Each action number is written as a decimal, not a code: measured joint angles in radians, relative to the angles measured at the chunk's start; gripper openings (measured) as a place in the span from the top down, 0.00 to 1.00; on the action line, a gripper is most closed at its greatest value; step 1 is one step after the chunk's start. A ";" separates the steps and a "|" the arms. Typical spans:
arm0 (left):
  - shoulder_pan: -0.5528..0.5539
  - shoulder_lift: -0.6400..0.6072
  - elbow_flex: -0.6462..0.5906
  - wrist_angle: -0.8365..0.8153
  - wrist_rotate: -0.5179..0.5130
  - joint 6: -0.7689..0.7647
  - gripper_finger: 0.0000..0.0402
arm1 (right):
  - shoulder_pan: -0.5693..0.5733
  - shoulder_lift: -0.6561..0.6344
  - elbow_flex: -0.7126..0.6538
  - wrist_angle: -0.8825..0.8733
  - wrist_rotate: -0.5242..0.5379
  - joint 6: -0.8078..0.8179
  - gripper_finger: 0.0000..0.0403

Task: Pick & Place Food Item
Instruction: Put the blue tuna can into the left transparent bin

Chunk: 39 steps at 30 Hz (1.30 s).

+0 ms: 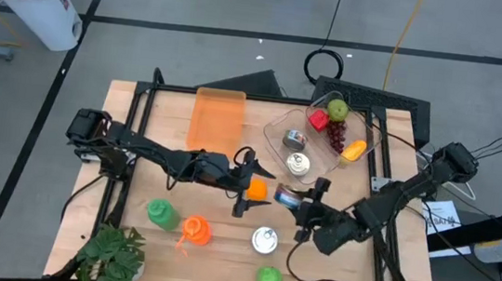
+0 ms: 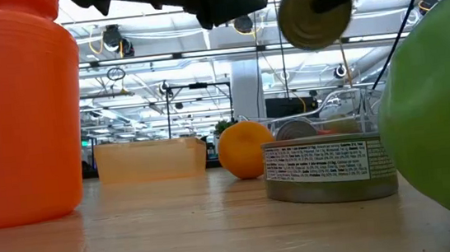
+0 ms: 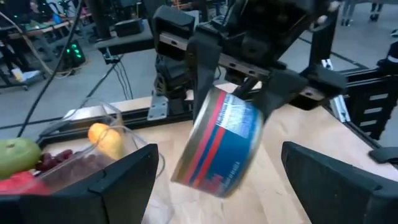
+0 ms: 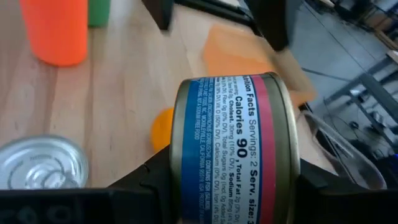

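Your high view looks straight down on the whole table, far enough off to take in both arms and the floor around. Your low view sits at table-top height, facing level across toward the room, very close to the orange bottle. Your left wrist view faces the blue-and-red can from close range; your right wrist view looks along that same can from nearer still. The orange beside the can shows in the high, low and right wrist views.
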 joint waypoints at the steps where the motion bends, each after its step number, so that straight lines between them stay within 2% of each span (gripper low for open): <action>1: 0.001 0.000 0.000 0.000 0.000 0.003 0.13 | -0.011 0.000 0.000 0.030 -0.015 -0.031 0.56; 6: 0.005 0.022 0.006 -0.033 -0.044 0.040 0.13 | -0.047 0.000 0.000 0.136 -0.045 -0.152 0.56; 9: 0.008 0.054 0.029 -0.053 -0.003 0.027 0.13 | -0.060 0.000 0.000 0.162 -0.051 -0.187 0.56; 14: 0.009 0.107 0.113 -0.058 0.025 0.070 0.13 | -0.085 0.000 0.000 0.163 -0.120 -0.189 0.56; 20: 0.021 0.104 0.173 -0.189 0.037 0.097 0.14 | -0.086 0.000 0.000 0.217 -0.123 -0.222 0.56; 22: 0.020 0.106 0.173 -0.191 0.064 0.114 0.19 | -0.086 0.000 0.000 0.258 -0.125 -0.245 0.56; 25: 0.020 0.107 0.173 -0.174 0.098 0.142 0.33 | -0.091 -0.002 0.001 0.284 -0.146 -0.246 0.56; 27: 0.020 0.107 0.171 -0.176 0.099 0.164 0.45 | -0.092 -0.002 0.001 0.285 -0.161 -0.240 0.56; 30: 0.018 0.107 0.171 -0.188 0.087 0.191 0.54 | -0.092 -0.003 0.001 0.305 -0.167 -0.198 0.56; 36: 0.010 0.105 0.171 -0.208 0.063 0.175 0.55 | -0.104 -0.001 0.001 0.302 -0.203 -0.137 0.55; 39: 0.011 0.094 0.171 -0.209 0.060 0.179 0.55 | -0.097 -0.026 0.001 0.269 -0.196 -0.139 0.37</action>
